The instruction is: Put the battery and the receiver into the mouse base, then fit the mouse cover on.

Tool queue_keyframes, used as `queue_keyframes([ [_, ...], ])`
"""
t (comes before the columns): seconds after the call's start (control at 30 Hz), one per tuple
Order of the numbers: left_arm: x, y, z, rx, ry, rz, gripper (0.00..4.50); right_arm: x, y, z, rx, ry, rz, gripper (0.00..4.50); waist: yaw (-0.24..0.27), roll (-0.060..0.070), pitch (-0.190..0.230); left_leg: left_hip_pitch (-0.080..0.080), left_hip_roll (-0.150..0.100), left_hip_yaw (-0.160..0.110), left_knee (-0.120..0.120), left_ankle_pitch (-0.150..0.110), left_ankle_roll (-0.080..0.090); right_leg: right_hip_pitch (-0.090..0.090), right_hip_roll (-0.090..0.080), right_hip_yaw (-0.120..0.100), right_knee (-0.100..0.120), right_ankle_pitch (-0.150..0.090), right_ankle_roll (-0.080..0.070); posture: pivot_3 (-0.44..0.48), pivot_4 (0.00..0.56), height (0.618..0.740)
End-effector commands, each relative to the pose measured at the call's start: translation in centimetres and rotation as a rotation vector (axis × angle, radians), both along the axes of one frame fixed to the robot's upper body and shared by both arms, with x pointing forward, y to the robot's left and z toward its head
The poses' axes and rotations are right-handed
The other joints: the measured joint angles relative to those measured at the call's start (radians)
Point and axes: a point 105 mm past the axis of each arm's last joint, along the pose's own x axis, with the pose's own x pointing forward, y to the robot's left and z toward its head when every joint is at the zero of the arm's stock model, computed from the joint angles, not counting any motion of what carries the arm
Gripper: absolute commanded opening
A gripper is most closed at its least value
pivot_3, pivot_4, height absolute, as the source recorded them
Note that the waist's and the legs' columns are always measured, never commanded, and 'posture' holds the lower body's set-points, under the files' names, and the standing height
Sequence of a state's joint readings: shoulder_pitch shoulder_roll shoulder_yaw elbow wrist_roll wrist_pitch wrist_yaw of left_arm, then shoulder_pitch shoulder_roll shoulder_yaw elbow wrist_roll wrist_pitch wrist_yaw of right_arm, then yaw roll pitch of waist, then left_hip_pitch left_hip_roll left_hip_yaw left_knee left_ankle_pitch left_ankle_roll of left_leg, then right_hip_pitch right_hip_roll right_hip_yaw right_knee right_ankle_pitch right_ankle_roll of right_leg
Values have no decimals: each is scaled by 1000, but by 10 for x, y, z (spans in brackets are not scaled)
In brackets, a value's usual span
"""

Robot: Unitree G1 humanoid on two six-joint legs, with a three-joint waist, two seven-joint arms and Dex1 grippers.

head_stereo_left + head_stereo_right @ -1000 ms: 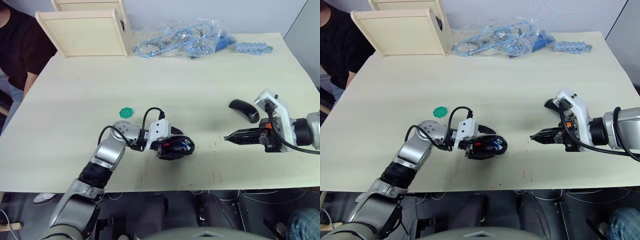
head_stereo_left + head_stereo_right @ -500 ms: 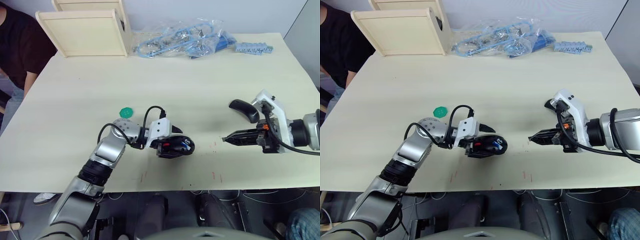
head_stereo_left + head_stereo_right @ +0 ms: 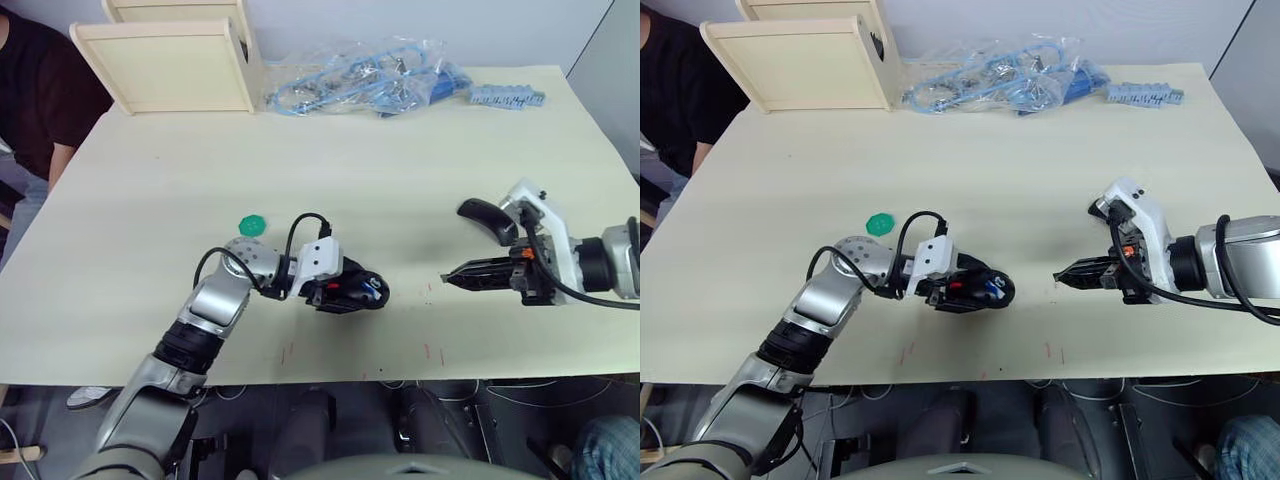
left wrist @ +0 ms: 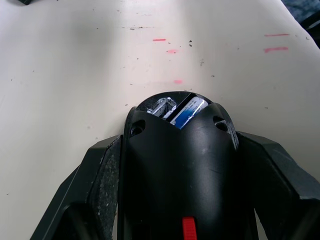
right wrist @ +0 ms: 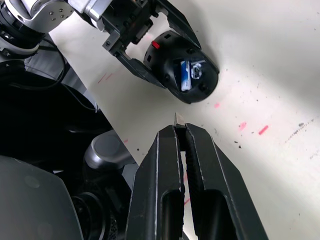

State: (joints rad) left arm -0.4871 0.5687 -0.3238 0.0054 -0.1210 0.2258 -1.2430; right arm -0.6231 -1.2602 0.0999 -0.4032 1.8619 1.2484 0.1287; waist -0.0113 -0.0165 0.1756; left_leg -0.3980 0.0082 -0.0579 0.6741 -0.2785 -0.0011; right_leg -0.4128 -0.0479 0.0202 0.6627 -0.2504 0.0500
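Observation:
My left gripper is shut on the mouse base, a black oval body with a red mark, resting on the table at the front middle. The blue battery lies in its open compartment, beside a silver contact. To the right, my right gripper hovers with its fingers shut on the receiver, a tiny silver piece poking out of the tips, which point at the base a short gap away. The mouse cover, a plain glossy black shell, lies on the table just behind the right gripper.
A flat green disc lies behind the left arm. At the table's back stand a wooden box, a clear bag of blue parts and a blue strip. A person sits at the left back corner.
My right gripper has crept slightly left towards the mouse base with the receiver in it. The left gripper and the base have barely moved.

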Motion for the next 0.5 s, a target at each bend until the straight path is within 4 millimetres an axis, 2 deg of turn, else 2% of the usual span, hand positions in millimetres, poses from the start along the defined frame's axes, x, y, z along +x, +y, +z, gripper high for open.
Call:
queue_keyframes([
  [0.03,0,-9,13,-41,-41,11,2966,4,2,6,-9,-31,16,0,0,0,0,0,0,0,0,0,0,0,0,0,0,0,0,0,150,740],
  [0.3,-3,-19,7,-20,-15,20,2966,14,9,3,-120,-72,82,0,0,0,0,0,0,0,0,0,0,0,0,0,0,0,0,0,150,740],
  [0.5,-4,-22,-7,37,3,12,2966,30,22,5,-272,-71,123,0,1,0,0,0,0,0,0,0,0,0,0,0,1,0,0,0,150,740],
])
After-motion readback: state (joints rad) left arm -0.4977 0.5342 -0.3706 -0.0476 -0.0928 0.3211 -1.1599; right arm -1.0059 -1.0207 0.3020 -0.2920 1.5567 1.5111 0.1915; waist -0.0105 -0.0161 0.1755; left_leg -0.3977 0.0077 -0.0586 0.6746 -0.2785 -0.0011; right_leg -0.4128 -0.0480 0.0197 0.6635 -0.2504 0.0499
